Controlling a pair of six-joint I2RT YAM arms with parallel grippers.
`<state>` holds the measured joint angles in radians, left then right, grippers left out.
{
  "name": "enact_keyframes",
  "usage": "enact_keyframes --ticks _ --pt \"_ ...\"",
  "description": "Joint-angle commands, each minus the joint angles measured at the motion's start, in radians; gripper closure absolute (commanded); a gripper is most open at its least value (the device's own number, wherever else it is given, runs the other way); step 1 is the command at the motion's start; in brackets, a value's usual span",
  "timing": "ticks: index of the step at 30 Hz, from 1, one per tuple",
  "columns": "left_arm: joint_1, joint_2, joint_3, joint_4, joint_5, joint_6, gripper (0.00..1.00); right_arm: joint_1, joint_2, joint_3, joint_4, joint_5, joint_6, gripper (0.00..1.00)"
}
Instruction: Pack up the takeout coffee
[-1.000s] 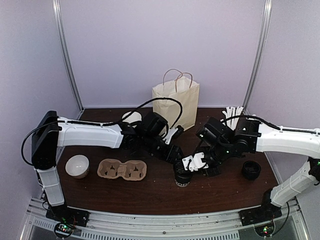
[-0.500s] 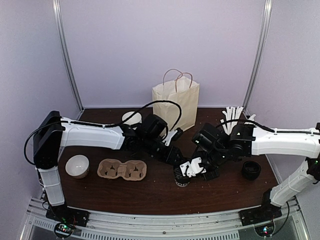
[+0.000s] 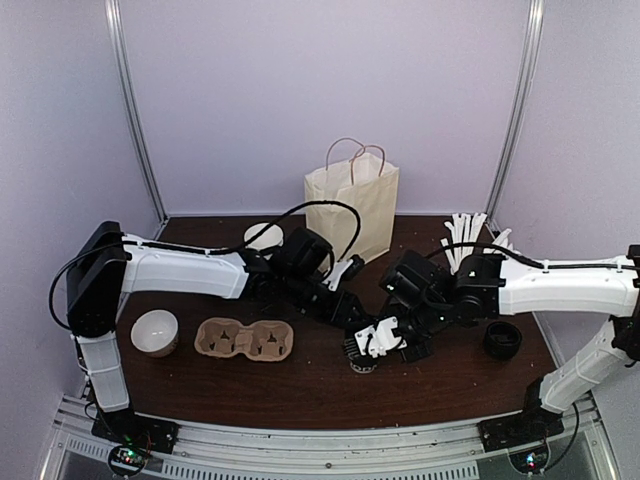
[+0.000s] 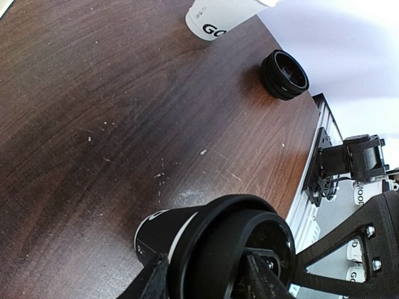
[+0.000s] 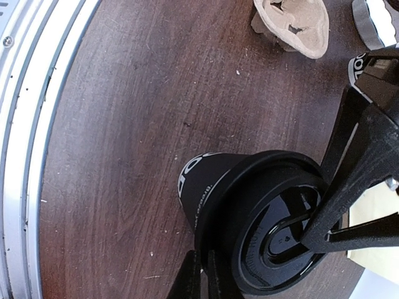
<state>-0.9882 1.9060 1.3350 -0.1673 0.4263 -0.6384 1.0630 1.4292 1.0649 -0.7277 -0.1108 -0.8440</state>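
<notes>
The takeout coffee is a black cup with white lettering and a black lid, standing upright on the dark wooden table in front of both arms. My left gripper comes down on it from the left. In the left wrist view its fingers straddle the lid, one against the rim and one over the top. My right gripper is at the cup's right side. In the right wrist view its jaws stand nearly together beside the lid's rim, with nothing seen between them.
A cream paper bag stands at the back centre. A cardboard cup carrier and a white bowl lie at the left. A stack of black lids sits at the right, and a white cup with sticks behind it.
My right arm has slid left toward the cup and its jaws have closed further. The left gripper's fingers have narrowed a little on the lid.
</notes>
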Motion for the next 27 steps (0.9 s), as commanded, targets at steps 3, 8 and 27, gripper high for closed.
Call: enact_keyframes --ticks 3,8,27 --pt "0.011 0.029 -0.032 0.023 0.012 -0.012 0.57 0.009 0.074 -0.106 0.037 0.078 -0.037 0.95" --pt "0.016 0.036 -0.04 0.027 0.017 -0.016 0.58 0.022 0.133 -0.133 0.038 0.123 -0.052 0.97" --pt "0.018 -0.068 0.127 -0.086 -0.113 0.087 0.39 0.006 -0.017 0.129 -0.028 0.0 0.046 0.67"
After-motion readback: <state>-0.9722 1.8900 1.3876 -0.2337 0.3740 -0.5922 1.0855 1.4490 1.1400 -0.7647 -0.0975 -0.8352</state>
